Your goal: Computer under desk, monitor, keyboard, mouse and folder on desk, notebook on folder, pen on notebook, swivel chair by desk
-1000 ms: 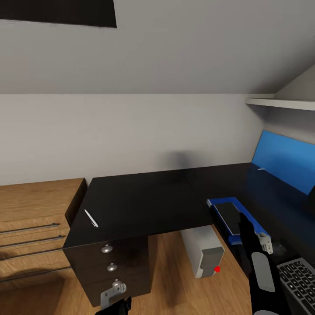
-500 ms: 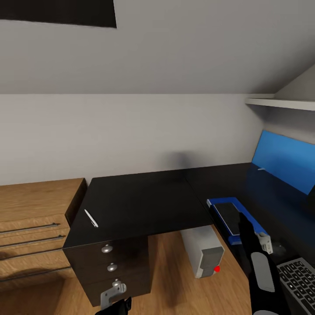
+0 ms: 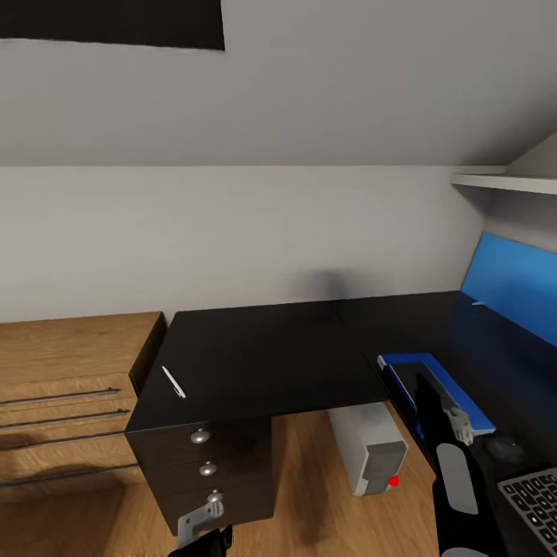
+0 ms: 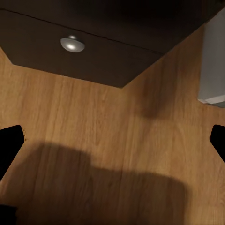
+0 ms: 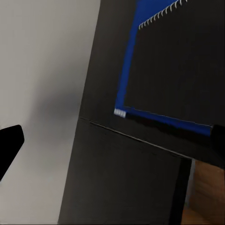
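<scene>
- An oak unit (image 3: 70, 387) with long bar handles stands at the far left, against the grey wall (image 3: 232, 232)
- Just right of it, the desk (image 3: 263, 356) runs its glossy black top along the wall and turns toward the near right; three round knobs mark the drawers (image 3: 205, 468) under its left end
- A white pen (image 3: 173, 382) lies alone near the left front edge of the desk
- The left gripper (image 3: 203, 534) hangs low in front of the bottom drawer, over the plank floor (image 4: 93, 140); in the left wrist view its dark fingertips (image 4: 9, 145) sit at opposite edges of the frame, so the jaws are wide apart and hold nothing
- The computer (image 3: 367, 449) stands on the floor under the desk at the inner corner, red dot on its near face
- The folder (image 3: 402, 365) lies flat on the right wing of the desk, with a black spiral notebook (image 5: 183, 65) on top of it (the wire binding is plain in the right wrist view)
- The right gripper (image 3: 433, 406) reaches over the near end of that stack; its jaws are spread, nothing between them
- A keyboard (image 3: 534, 495) shows at the near right corner, a small dark mouse (image 3: 507, 446) just beyond it
- A blue panel (image 3: 518, 298) leans at the far right, below a white shelf (image 3: 510, 182)
</scene>
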`<state>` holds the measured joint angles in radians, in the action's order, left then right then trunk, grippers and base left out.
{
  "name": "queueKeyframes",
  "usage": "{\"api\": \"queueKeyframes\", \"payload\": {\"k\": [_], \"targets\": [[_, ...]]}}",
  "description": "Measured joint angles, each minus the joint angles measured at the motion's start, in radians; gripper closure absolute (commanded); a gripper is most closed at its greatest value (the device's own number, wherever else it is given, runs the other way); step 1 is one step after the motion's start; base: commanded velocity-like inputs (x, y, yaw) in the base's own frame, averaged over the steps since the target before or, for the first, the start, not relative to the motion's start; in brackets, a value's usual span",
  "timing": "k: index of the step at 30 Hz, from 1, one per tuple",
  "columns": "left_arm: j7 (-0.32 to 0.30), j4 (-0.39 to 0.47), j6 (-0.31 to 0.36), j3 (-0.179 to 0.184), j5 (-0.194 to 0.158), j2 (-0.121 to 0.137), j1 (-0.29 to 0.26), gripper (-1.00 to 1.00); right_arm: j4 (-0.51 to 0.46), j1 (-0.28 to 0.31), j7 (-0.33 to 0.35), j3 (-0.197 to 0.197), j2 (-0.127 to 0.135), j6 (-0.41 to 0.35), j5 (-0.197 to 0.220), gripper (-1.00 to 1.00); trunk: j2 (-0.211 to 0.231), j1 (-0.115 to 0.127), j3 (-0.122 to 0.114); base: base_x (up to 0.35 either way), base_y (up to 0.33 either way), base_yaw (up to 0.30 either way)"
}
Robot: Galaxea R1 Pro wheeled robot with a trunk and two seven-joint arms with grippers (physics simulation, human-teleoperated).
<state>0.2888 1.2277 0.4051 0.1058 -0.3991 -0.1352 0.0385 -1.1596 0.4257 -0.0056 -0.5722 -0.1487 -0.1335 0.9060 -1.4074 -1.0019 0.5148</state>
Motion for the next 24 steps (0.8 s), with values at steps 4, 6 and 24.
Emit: {"api": "queueKeyframes", "payload": {"k": [4, 6, 24], "targets": [[0.0, 0.0, 0.0, 0.0, 0.0, 0.0, 0.0, -1.0, 0.0, 0.0, 0.0, 0.0, 0.0, 0.0, 0.0, -1.0, 0.0, 0.0, 0.0, 0.0, 0.0, 0.269], [0.0, 0.0, 0.0, 0.0, 0.0, 0.0, 0.0, -1.0, 0.0, 0.0, 0.0, 0.0, 0.0, 0.001, 0.0, -1.0, 0.0, 0.0, 0.0, 0.0, 0.0, 0.275], [0.0, 0.0, 0.0, 0.0, 0.0, 0.0, 0.0, -1.0, 0.002, 0.0, -0.003, 0.001, -0.001, 0.002, 0.0, -1.0, 0.0, 0.0, 0.0, 0.0, 0.0, 0.283]]}}
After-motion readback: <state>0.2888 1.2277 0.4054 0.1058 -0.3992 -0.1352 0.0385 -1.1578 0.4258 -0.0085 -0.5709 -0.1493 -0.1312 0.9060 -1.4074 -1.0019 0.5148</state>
